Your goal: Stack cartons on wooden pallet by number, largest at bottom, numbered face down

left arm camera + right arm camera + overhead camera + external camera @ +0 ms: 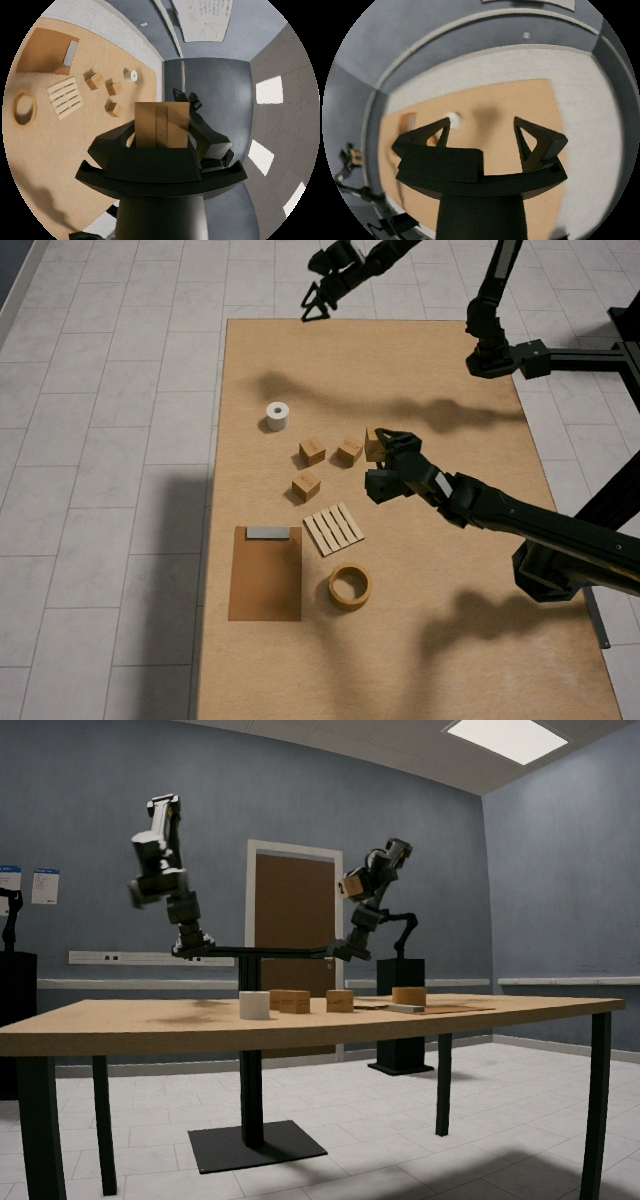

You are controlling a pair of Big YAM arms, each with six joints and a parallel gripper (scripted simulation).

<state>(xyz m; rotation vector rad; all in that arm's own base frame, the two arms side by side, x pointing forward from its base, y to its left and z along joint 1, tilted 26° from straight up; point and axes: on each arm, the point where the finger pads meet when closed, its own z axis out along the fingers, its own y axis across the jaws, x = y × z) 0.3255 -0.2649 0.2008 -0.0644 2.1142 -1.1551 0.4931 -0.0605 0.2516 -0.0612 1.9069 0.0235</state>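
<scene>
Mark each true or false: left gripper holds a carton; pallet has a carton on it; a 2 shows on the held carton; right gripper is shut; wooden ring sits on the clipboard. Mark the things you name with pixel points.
Left gripper [379, 447] [361, 886] [161, 125] holds a carton [372, 445] [354, 887] [161, 117]: true.
Pallet [315, 535] [369, 1003] [64, 95] has a carton on it: false, no carton on it.
A 2 shows on the held carton: true, exterior view.
Right gripper [308, 302] [157, 893] [481, 121] is shut: false, open.
Wooden ring [350, 604] [408, 996] [34, 109] sits on the clipboard [266, 581] [454, 1010] [42, 52]: false, beside it on the table.
</scene>
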